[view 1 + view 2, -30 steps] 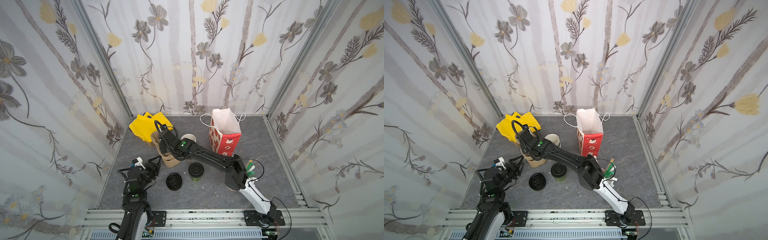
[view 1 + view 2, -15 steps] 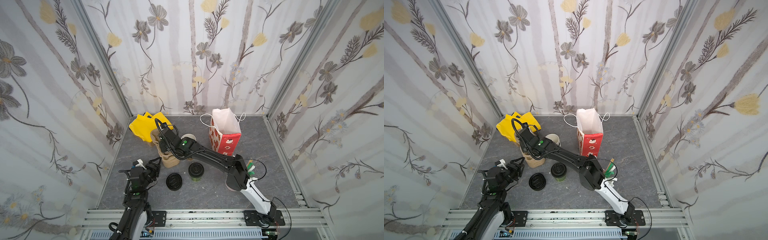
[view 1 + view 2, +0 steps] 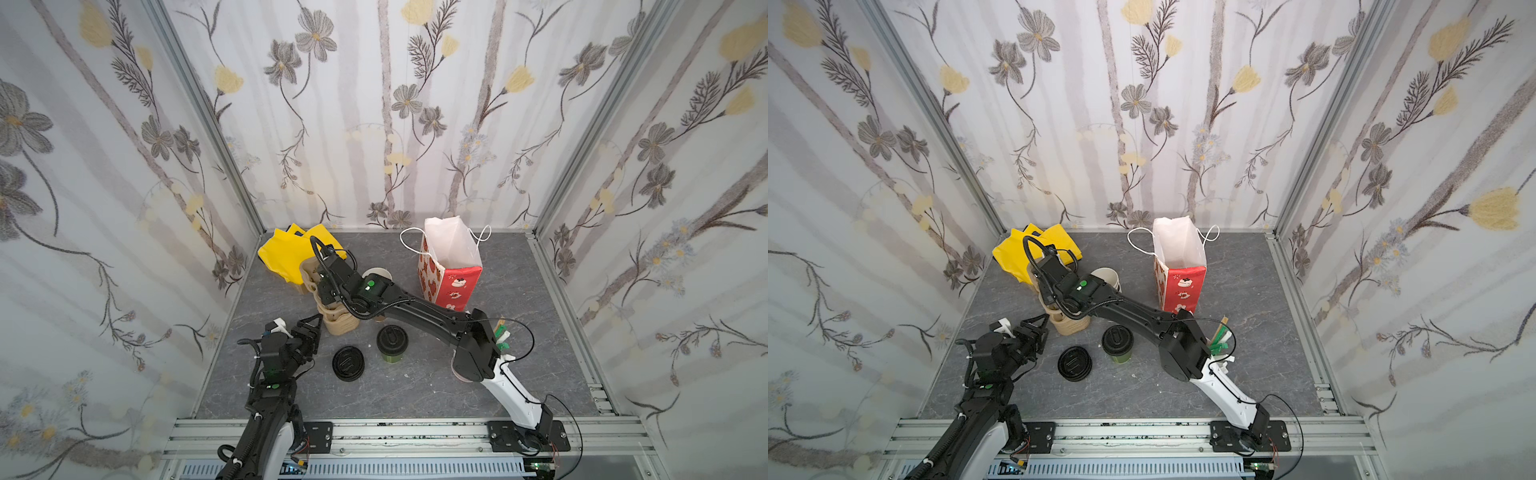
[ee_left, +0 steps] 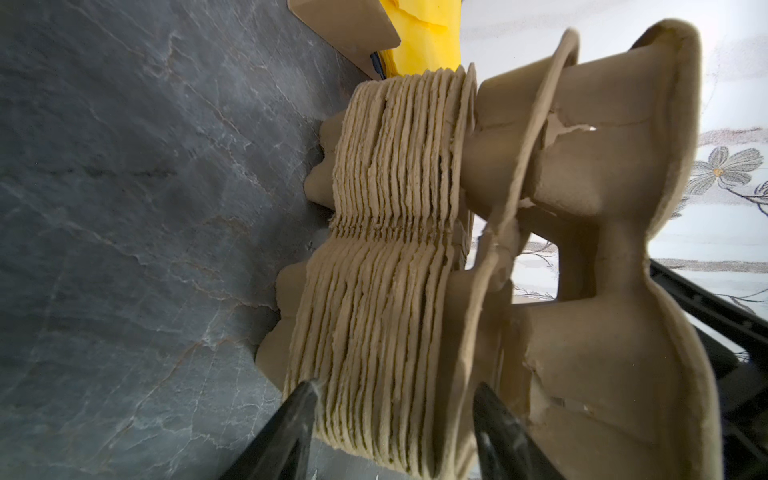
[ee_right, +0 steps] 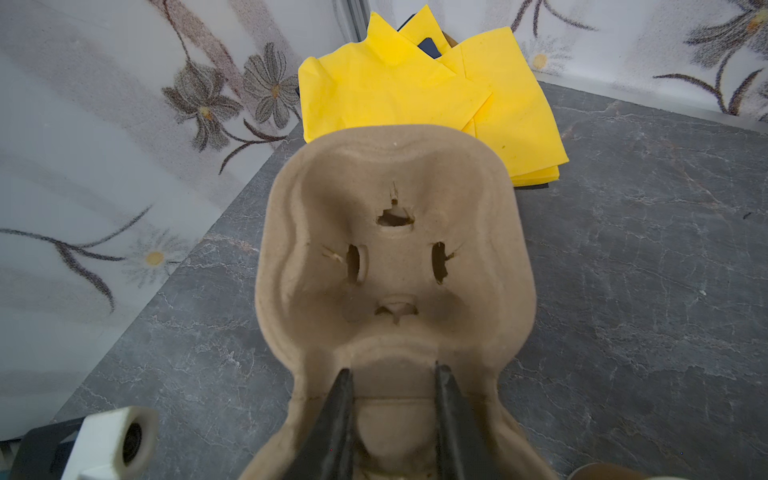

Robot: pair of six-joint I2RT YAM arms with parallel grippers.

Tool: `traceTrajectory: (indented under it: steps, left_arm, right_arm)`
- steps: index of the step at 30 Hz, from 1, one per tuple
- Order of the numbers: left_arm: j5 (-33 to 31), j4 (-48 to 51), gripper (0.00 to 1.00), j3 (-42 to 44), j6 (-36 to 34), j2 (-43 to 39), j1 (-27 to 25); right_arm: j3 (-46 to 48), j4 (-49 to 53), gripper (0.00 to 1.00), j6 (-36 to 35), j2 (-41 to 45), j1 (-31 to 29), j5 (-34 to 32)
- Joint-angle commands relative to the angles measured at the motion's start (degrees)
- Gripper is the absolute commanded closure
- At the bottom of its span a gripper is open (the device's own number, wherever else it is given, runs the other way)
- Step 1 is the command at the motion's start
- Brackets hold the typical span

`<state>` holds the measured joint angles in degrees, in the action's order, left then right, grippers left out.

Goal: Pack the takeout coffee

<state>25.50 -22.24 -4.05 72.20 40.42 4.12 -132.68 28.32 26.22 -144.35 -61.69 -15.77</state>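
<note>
- Left wrist view: the left gripper (image 4: pixel 392 395) sits at the left edge of the carrier stack (image 4: pixel 374 249). Its two black fingers (image 4: pixel 291 424) are spread, with the stack's layered rim between them (whether they press on it I cannot tell).
- Yellow napkins (image 3: pixel 286 257) lie behind the carrier stack, toward its left.
- Directly over the carrier stack is the right gripper (image 5: pixel 392 374), its arm stretched in from the right. The jaws are pinched on the middle ridge of the top carrier (image 5: pixel 395 257), which hangs above the stack, apart from it.
- A pile of loose black lids (image 3: pixel 349 363) lies in front of the carrier stack, slightly to its right.
- Nested white-lined cups (image 3: pixel 378 274) stand to the right of the carrier stack, partly hidden by the right arm.
- The takeout coffee (image 3: pixel 392 345) stands upright on the grey floor, in front of and to the right of the carrier stack. It is just beside the lids (its own black lid is on), and neither gripper touches it.
- The red gift bag (image 3: pixel 451 266) stands well to the right of the carrier stack, upright with its mouth open.
</note>
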Motion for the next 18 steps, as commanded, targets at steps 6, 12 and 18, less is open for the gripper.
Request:
traceTrajectory:
  steps: [6,12,18]
  left_arm:
    - [-0.40,-0.86,0.38,-1.02,-0.07,-0.17,-0.06]
    - [-0.98,4.78,0.38,-5.70,-3.97,-1.95,0.00]
    - [-2.34,13.04,0.37,-14.57,-9.66,-2.56,0.07]
  right_arm:
    - [-0.21,-2.44,0.78,0.76,2.63,0.08,-1.21]
    - [-0.13,-2.31,0.78,0.25,6.13,0.26,-2.18]
    - [-0.10,1.82,0.77,-1.13,12.00,0.42,-3.98]
